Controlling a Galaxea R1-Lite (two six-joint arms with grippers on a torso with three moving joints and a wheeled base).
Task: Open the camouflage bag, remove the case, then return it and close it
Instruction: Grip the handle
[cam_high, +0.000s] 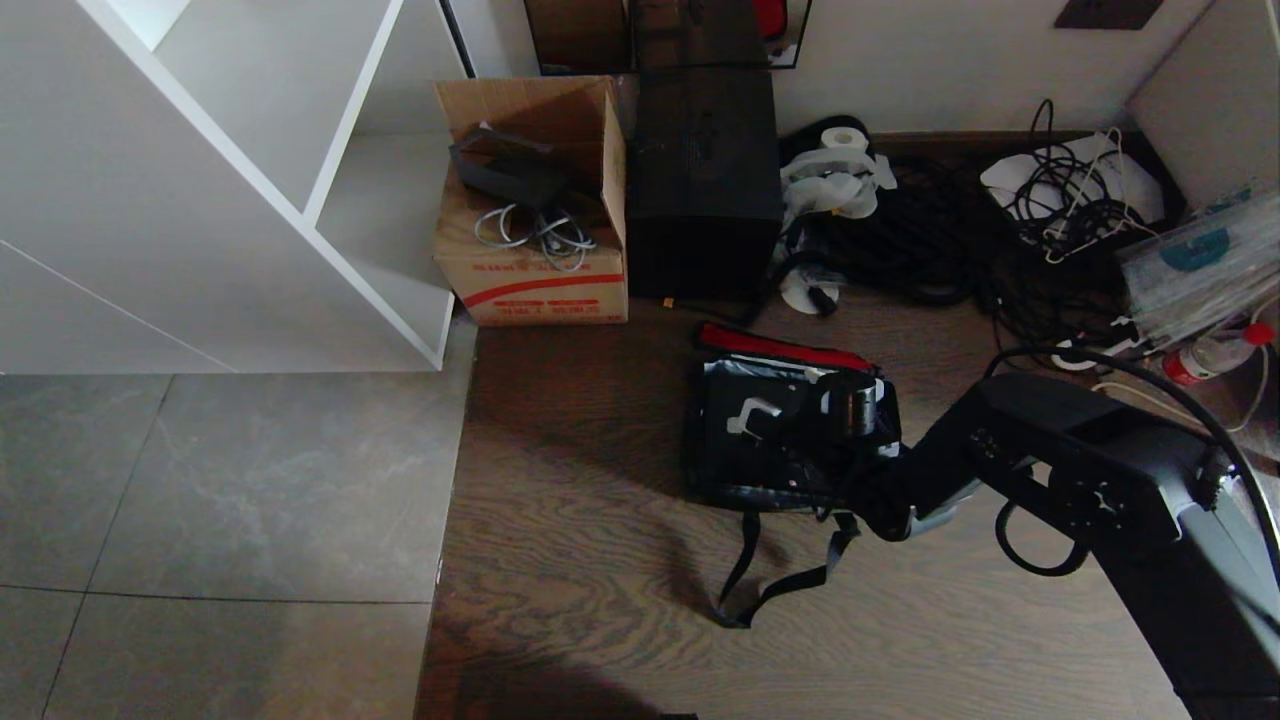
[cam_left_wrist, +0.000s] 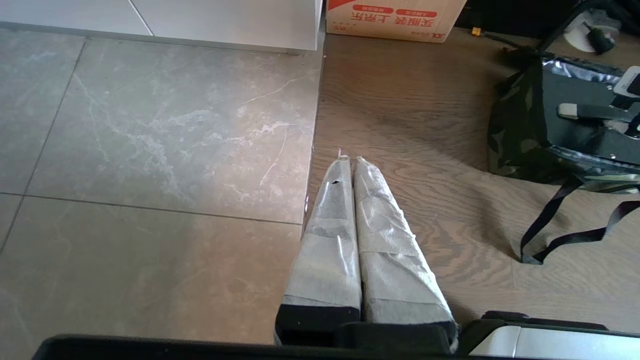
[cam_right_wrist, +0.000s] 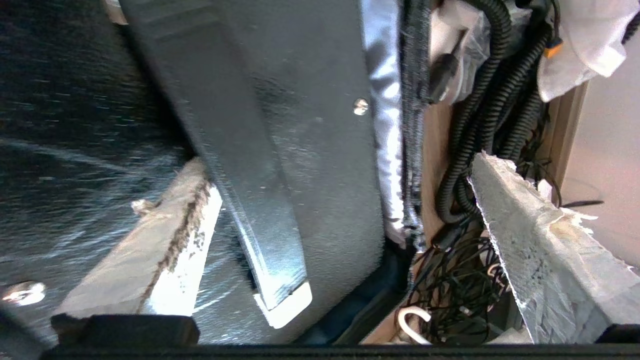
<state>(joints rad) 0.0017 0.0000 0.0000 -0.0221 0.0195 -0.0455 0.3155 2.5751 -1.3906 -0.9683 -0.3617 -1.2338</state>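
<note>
Head view had the camouflage bag sitting open on the wooden floor, its red-lined flap thrown back toward the wall and its black strap trailing out in front. And inside it lay the case, flat and black, handle facing up. The right gripper was right down over the bag's right side, arm reaching in from the right. From the right wrist view, its jaws were spread wide, 1 taped finger close over the case's black top beside the handle, the other finger out past the bag's silver-lined edge, with the cable tangle behind it; nothing was gripped. Behind the bag stood a tall black box and a cardboard box. The left gripper hung parked above the floor, to the bag's left, its 2 taped fingers pressed together.
</note>
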